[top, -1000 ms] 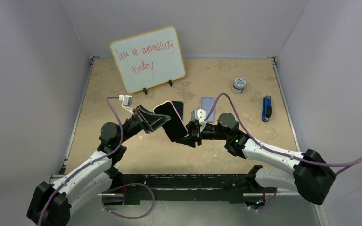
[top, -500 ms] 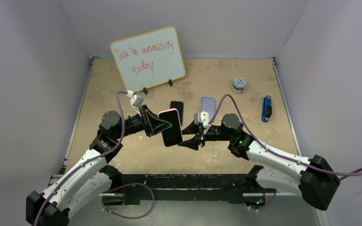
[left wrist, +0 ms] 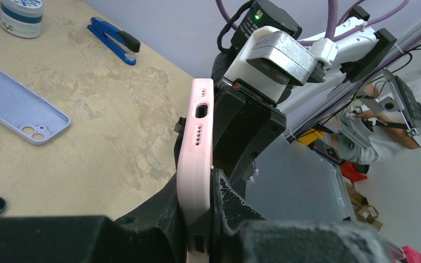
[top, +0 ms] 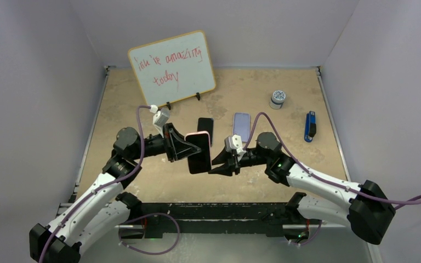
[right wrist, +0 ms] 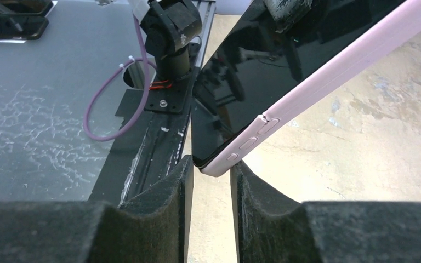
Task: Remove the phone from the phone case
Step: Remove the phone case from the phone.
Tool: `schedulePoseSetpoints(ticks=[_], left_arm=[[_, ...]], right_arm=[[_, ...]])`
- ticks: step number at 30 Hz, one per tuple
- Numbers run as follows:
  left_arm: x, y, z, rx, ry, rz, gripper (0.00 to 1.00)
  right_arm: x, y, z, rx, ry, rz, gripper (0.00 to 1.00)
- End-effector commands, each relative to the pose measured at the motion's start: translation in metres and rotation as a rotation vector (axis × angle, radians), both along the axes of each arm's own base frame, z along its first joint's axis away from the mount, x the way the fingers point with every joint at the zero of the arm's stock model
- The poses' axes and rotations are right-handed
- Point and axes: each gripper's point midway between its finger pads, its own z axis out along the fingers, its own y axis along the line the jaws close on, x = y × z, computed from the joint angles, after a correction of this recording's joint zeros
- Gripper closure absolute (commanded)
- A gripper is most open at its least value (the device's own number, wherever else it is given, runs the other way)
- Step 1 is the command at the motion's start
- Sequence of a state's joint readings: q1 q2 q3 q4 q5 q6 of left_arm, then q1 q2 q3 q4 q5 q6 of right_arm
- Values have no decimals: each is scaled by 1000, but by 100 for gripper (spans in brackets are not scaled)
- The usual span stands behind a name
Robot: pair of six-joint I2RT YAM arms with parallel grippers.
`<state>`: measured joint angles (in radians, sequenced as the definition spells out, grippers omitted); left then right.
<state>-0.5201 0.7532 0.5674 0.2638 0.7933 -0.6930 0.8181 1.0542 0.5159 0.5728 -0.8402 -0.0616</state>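
The left jaws are clamped on the phone [top: 199, 156], which sits inside its pink case [left wrist: 195, 159] and is held on edge above the tabletop [top: 285, 87]. The right jaws stand slightly apart with a corner of the pink case between them; I cannot tell whether they pinch it. Beyond the right jaws, a lilac case [top: 242, 125] lies flat.

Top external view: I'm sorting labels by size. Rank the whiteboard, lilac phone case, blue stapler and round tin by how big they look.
1. whiteboard, by far the largest.
2. lilac phone case.
3. blue stapler and round tin: about alike. The stapler is longer and the tin wider, so I leave them unranked.
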Motion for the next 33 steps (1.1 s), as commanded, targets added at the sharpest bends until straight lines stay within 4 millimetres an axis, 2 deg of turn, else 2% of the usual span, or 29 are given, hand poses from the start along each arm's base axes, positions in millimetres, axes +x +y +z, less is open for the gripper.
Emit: schedulePoseSetpoints(ticks=[1, 10, 14, 20, 25, 29, 33], left_arm=[[-16, -1, 40, -86, -133, -77, 100], [-34, -2, 42, -125, -142, -184, 100], [-40, -2, 40, -130, -143, -221, 100], [-44, -2, 36, -119, -140, -242, 100], [-46, -1, 33, -105, -142, -245, 100], [-46, 0, 29, -98, -140, -236, 100], [-44, 0, 23, -95, -130, -227, 100]], right_arm=[[-1, 4, 18, 39, -64, 40, 72], [-3, 4, 19, 45, -175, 80, 95], [5, 8, 21, 20, -258, 83, 98], [15, 14, 14, -52, -319, 113, 100], [27, 15, 13, -75, -360, 68, 100], [30, 15, 17, -58, -321, 19, 100], [27, 16, 32, 24, -244, -17, 100]])
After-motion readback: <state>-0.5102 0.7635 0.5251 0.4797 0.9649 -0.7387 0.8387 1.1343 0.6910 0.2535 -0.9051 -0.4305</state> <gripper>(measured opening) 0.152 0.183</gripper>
